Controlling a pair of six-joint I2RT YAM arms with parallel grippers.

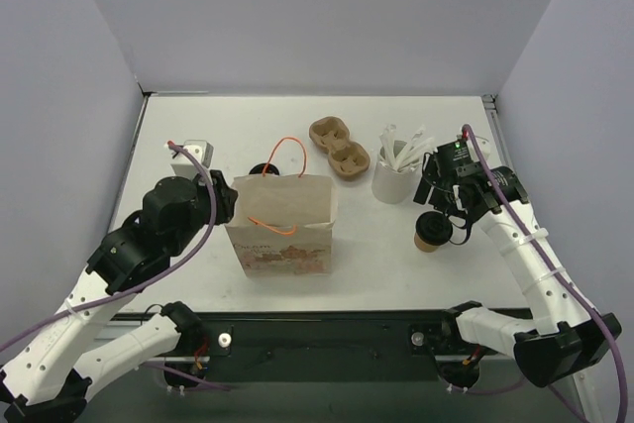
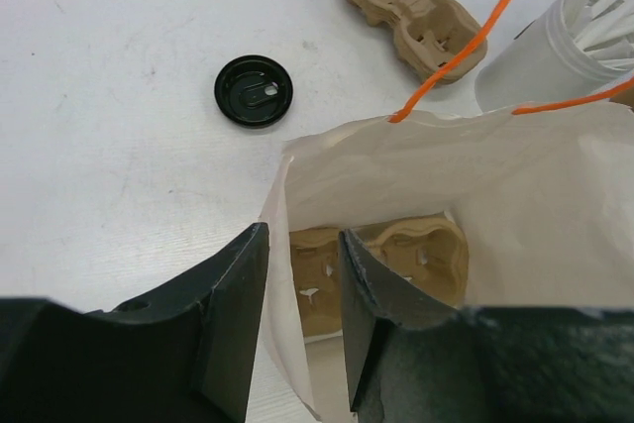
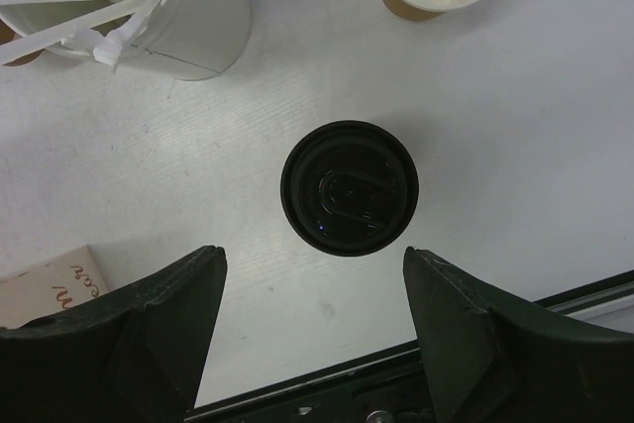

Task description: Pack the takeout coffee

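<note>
Toward the table's [image 1: 297,126] right edge — right gripper [image 3: 311,284], jaws wide, directly above the upright lidded takeout coffee [image 3: 349,188]; left gripper [image 2: 303,245], narrowly parted, at the bag [image 2: 475,175] rim.

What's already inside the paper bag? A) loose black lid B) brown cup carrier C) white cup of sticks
B: the left wrist view looks into the open bag and shows a brown cup carrier at its bottom; the black lid lies outside.
</note>
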